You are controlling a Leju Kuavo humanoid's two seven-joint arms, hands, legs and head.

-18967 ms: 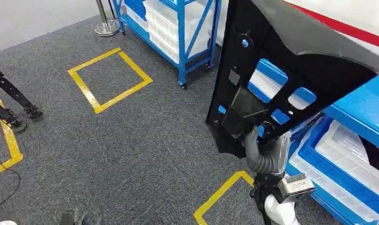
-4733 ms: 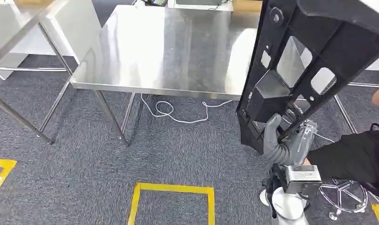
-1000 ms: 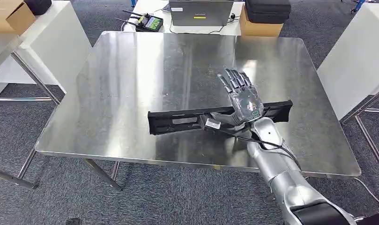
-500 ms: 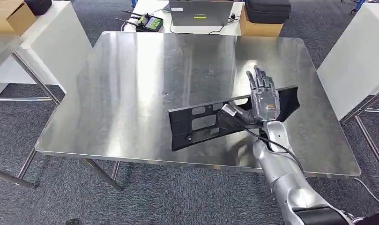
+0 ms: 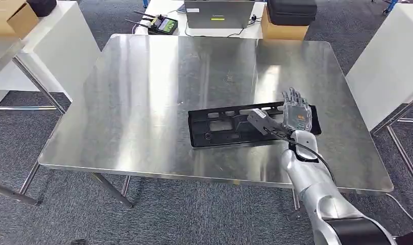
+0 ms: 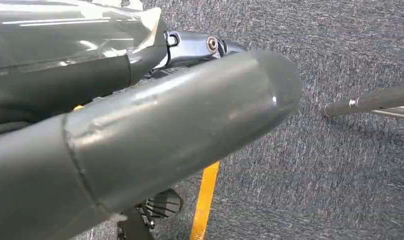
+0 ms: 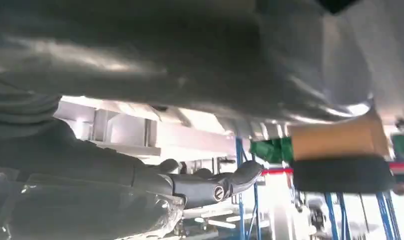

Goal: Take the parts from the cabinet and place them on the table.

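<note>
One right hand (image 5: 296,115), fingers (image 5: 293,97) straight and slightly apart, released, clasping nothing; held over the right end of the part, contact with it not discernible from above. One black plastic part (image 5: 214,139), long and flat with several cut-outs, lying flat directly beneath and to the left of those fingers, right of centre on the steel table (image 5: 143,92), set back from the front edge. Silver right arm (image 5: 316,194) trailing back from the hand over the table's near edge. Beyond the fingertips, past the far edge of the table: one cardboard box (image 5: 283,31) with a black case (image 5: 291,7) on top, one grey laptop (image 5: 217,13) farther left, one handheld controller (image 5: 161,24) left again. White tables well off to either side of the fingers; grey carpet (image 5: 194,214) below. One left hand (image 6: 140,125), seen from its own wrist, hanging over the carpet; thick grey thumb plain, state of the fingers not determinable. Just past that thumb: one strip of yellow floor tape (image 6: 204,200) and one metal bar (image 6: 369,100).
</note>
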